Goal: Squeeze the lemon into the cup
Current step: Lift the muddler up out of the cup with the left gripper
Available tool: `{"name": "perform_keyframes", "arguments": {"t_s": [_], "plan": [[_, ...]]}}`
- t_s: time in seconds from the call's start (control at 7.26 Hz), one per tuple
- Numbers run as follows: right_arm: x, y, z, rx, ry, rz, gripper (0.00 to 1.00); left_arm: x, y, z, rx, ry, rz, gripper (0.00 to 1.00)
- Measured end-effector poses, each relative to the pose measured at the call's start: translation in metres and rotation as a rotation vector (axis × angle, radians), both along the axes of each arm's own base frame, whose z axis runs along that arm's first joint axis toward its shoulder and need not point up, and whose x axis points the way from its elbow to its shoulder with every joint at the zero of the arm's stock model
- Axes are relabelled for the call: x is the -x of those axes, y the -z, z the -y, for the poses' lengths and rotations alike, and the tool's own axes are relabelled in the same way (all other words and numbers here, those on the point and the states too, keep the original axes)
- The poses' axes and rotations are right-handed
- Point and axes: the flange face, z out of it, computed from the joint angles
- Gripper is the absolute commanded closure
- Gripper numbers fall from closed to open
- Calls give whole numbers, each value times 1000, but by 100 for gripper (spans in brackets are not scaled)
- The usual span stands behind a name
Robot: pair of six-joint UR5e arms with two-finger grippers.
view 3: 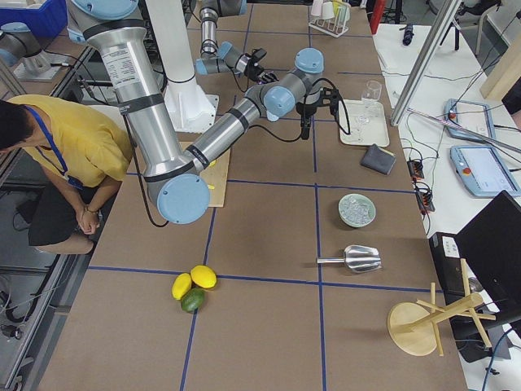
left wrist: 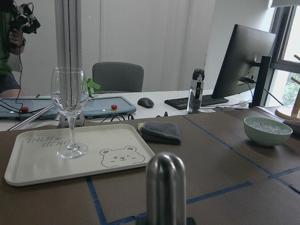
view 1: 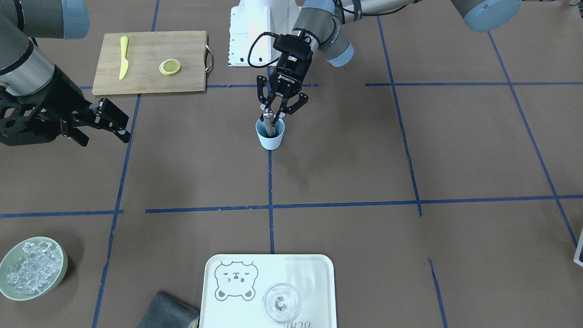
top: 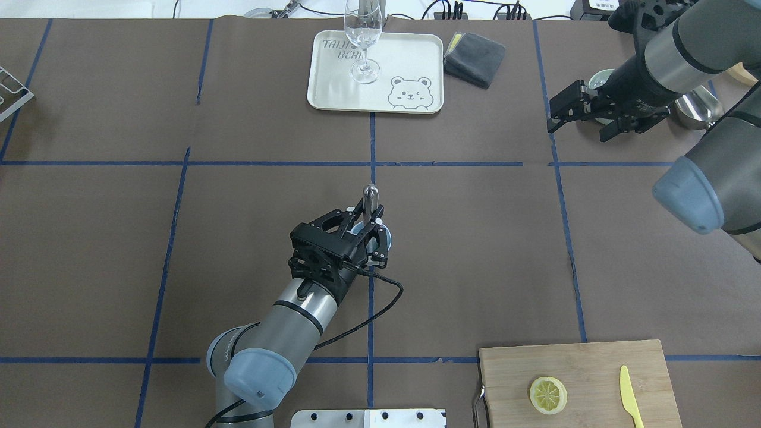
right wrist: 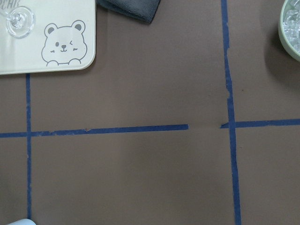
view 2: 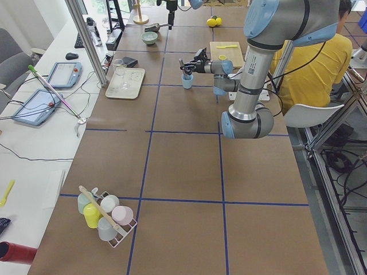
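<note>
The lemon (view 1: pixel 170 67) is a round slice lying cut face up on the wooden cutting board (view 1: pixel 145 82), also seen in the overhead view (top: pixel 547 395). The light-blue cup (view 1: pixel 270 138) stands upright at the table's middle. My left gripper (view 1: pixel 269 114) is right above the cup, shut on an upright metal rod (top: pixel 370 196) whose lower end is inside the cup. In the overhead view the gripper (top: pixel 368 219) hides most of the cup (top: pixel 385 239). My right gripper (view 1: pixel 105 136) is open and empty, well away from the lemon and the cup.
A yellow knife (view 1: pixel 123 57) lies on the board beside the lemon. A white bear tray (view 1: pixel 319 273) holds a clear wine glass (view 1: pixel 281 303). A green bowl of ice (view 1: pixel 32 269) and a grey cloth (view 1: pixel 168 312) sit at the table's far side.
</note>
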Motion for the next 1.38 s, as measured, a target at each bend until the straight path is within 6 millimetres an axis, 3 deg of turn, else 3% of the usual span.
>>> {"name": "perform_keyframes", "arguments": {"t_s": [0.41, 0.69, 0.83, 1.1, 1.38], "plan": [[-1, 1, 0, -1, 0, 2, 0, 60, 70, -4, -127, 27, 18, 100], [-2, -2, 0, 3, -2, -2, 0, 91, 86, 20, -157, 58, 27, 100], [-3, -6, -1, 7, -3, -5, 0, 104, 81, 45, -152, 58, 39, 100], [-5, -15, -4, 6, -3, -5, 0, 134, 64, 114, -82, -3, 95, 100], [-6, -21, -5, 0, -4, -3, 0, 162, 35, 172, 51, -161, 199, 100]]}}
